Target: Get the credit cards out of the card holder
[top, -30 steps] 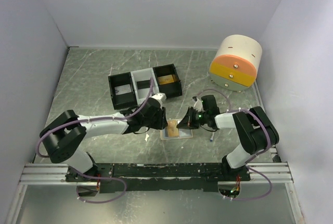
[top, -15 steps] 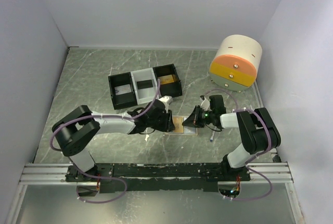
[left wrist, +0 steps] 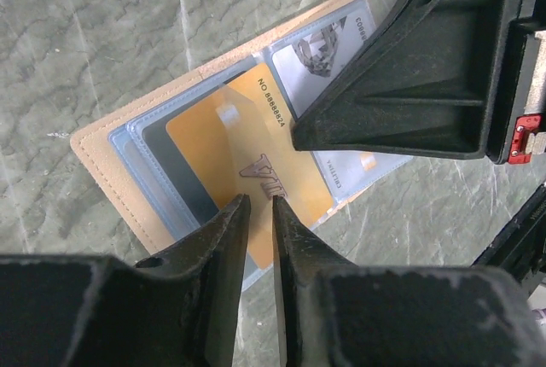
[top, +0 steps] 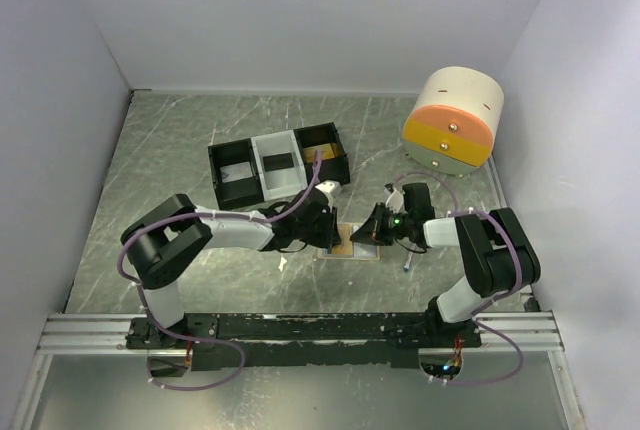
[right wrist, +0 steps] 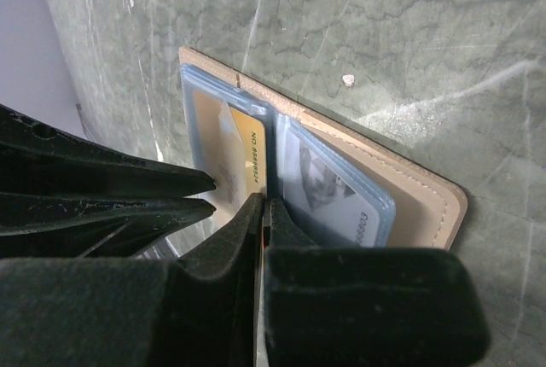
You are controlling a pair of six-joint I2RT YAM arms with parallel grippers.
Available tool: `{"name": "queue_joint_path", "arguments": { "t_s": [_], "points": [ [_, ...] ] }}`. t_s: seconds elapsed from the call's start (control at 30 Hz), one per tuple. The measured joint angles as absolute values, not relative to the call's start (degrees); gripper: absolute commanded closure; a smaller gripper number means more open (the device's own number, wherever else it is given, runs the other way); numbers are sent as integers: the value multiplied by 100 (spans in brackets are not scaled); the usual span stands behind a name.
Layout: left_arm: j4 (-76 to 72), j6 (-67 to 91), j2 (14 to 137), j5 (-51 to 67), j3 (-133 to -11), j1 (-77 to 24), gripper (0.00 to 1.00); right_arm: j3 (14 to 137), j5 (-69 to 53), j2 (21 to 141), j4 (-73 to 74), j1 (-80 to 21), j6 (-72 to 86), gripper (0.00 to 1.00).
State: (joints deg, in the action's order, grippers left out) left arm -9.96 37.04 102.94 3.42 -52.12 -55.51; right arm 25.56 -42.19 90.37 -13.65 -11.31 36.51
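The tan card holder [top: 362, 251] lies open on the table between my two grippers. In the left wrist view it [left wrist: 102, 166] shows pale blue sleeves. A gold card [left wrist: 222, 145] sticks partway out of one sleeve, and a silvery card [left wrist: 320, 47] sits in the other. My left gripper [left wrist: 260, 203] is nearly shut, its tips a narrow gap apart over the gold card's face and clamping nothing. My right gripper [right wrist: 264, 200] is shut, with its tips down on the holder's centre fold [right wrist: 271, 141]. In the top view the left gripper [top: 333, 237] and the right gripper [top: 368, 234] meet over the holder.
A black-and-white three-compartment tray [top: 280, 162] stands behind the left gripper. A round cream, orange and yellow drawer box [top: 452, 120] stands at the back right. A small thin object [top: 408, 263] lies on the table right of the holder. Walls close in on three sides.
My left gripper has moved right onto the open holder. The holder and my right gripper shifted a little right early on, then stayed still.
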Motion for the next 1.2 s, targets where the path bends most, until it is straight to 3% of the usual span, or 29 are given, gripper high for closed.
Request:
{"name": "queue_joint_path", "arguments": {
  "t_s": [0.53,0.77,0.97,1.2],
  "points": [
    [-768,3708,10191,-119,-5203,-5649,70,2322,-4230,9035,-1767,-1131,4053,100],
    [-421,3704,10189,-395,-5363,-5712,63,2322,-4134,8958,-1686,-1131,4056,100],
    [-473,3695,10197,-346,-5354,-5721,70,2322,-4136,8958,-1686,-1131,4075,100],
    [-534,3664,10254,-259,-5354,-5710,77,2237,-4182,8938,-1839,-1122,4230,83]
  ]
}}
